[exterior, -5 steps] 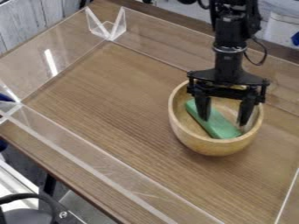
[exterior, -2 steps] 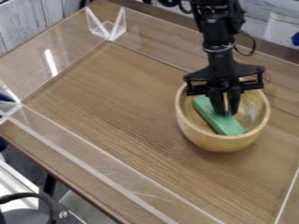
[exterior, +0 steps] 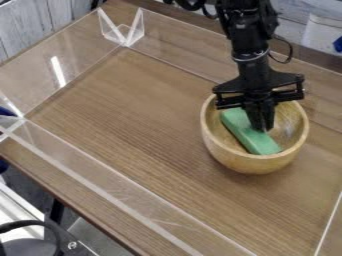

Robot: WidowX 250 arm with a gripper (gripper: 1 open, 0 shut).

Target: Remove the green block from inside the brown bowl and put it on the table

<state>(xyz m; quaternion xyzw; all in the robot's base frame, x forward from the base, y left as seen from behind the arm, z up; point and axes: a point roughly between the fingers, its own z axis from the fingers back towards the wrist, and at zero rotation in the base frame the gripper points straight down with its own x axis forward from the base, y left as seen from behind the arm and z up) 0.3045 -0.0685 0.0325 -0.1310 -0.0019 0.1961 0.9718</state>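
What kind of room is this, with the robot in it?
Probably a robot lab or test bench. A black robot arm works over a wooden table fenced with clear acrylic walls, holding only a wooden bowl and green block.

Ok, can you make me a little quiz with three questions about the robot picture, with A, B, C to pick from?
1. Where is the green block?
A. inside the brown bowl
B. on the table beside the bowl
C. leaning on the clear wall

2. How many bowls are on the table?
A. three
B. two
C. one

3. What is the gripper doing?
A. wide open, high above the bowl
B. closed, down inside the bowl at the block
C. lying flat on the table

Answers:
1 A, the block lies in the bowl's hollow.
2 C, only one tan wooden bowl shows.
3 B, its fingers are pinched together, reaching down onto the block.
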